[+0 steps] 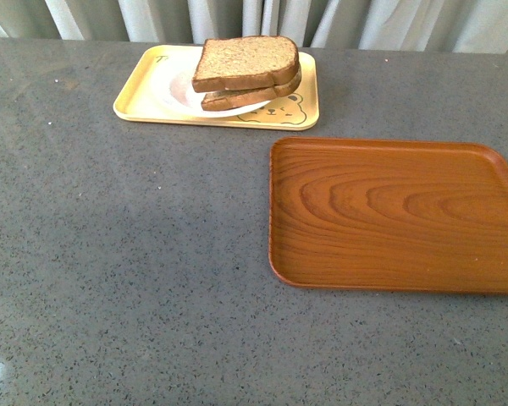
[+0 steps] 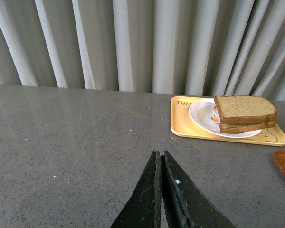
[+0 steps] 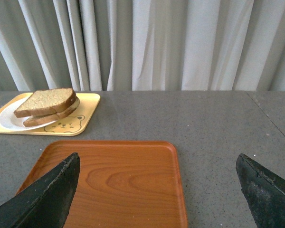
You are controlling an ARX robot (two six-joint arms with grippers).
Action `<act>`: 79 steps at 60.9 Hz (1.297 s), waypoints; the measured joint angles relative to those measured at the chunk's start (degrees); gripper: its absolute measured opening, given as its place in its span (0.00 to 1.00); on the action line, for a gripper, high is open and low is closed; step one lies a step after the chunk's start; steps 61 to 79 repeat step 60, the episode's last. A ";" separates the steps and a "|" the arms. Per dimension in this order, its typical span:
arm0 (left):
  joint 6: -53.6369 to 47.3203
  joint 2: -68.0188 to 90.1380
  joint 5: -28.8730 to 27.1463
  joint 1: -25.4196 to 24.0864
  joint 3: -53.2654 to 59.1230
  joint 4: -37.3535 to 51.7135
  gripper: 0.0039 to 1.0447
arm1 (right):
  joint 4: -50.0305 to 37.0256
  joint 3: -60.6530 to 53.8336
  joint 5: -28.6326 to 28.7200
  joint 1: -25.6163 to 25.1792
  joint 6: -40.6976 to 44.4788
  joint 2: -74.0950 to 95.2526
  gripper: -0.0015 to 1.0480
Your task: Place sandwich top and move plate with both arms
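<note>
Front high; wrists low, curtainward

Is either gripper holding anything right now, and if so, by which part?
Nothing is held. The left gripper is shut on empty air above the table; the right gripper is open over the wooden tray.

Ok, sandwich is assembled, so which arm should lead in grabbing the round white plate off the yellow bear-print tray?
Probably left: the round white plate lies left of centre, and the wooden tray sits before the open right gripper.

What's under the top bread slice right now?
Under the sandwich top lies a second bread slice, with a pinkish filling showing at one edge. Both sit on the white plate, on the yellow tray. The rest of the filling is covered.
</note>
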State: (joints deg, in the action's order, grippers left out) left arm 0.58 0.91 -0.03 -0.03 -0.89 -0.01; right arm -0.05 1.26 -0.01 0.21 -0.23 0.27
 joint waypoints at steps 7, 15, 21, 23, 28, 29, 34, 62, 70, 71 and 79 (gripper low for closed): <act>0.00 -0.02 0.02 0.00 0.00 0.00 0.19 | 0.00 0.00 0.02 -0.02 0.00 0.00 0.91; 0.00 -0.02 0.02 0.00 0.00 0.00 0.46 | 0.00 0.00 0.02 -0.02 0.00 0.00 0.91; 0.00 -0.02 0.02 0.00 0.00 0.00 0.65 | 0.00 0.00 0.02 -0.02 0.00 0.00 0.91; 0.00 -0.02 0.02 0.00 0.00 0.00 0.70 | 0.00 0.00 0.02 -0.02 0.00 0.00 0.91; -0.02 -0.02 0.02 0.00 0.00 0.00 0.85 | 0.00 0.00 0.02 0.00 0.00 0.00 0.91; -0.02 -0.02 0.02 0.00 0.00 0.00 0.88 | 0.00 0.00 0.02 -0.02 0.00 0.00 0.91; -0.13 -0.02 0.02 0.00 0.00 0.00 0.92 | 0.00 0.00 0.02 -0.02 0.00 0.00 0.91; -0.13 -0.02 0.02 0.00 0.00 0.00 0.92 | 0.00 0.00 0.02 -0.02 0.00 0.00 0.91; -0.13 -0.02 0.02 0.00 0.00 0.00 0.92 | 0.00 0.00 0.02 -0.02 0.00 0.00 0.91; -0.13 -0.02 0.02 0.00 0.00 0.00 0.92 | 0.00 0.00 0.02 -0.02 0.00 0.00 0.91; -0.13 -0.02 0.02 0.00 0.00 0.00 0.92 | 0.00 0.00 0.02 -0.02 0.00 0.00 0.91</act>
